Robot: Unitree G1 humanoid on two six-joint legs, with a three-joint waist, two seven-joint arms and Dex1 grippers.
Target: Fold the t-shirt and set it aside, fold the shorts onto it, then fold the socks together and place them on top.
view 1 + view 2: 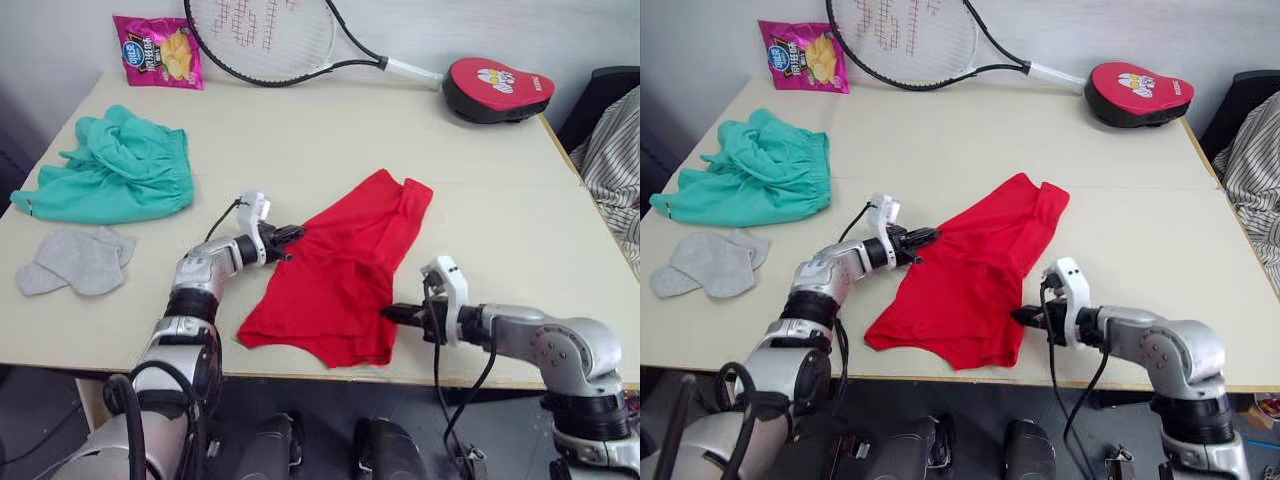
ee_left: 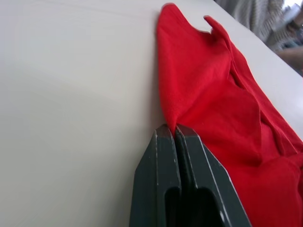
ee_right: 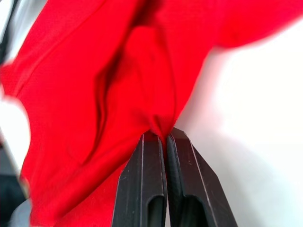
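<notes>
Left tool [image 1: 296, 236], right tool [image 1: 388, 312] clamped

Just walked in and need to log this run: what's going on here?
The robot is working on the t-shirt, partly folded on the table. The left gripper and right gripper each pinch an opposite edge of it. The shorts and socks lie unfolded to the left.
</notes>
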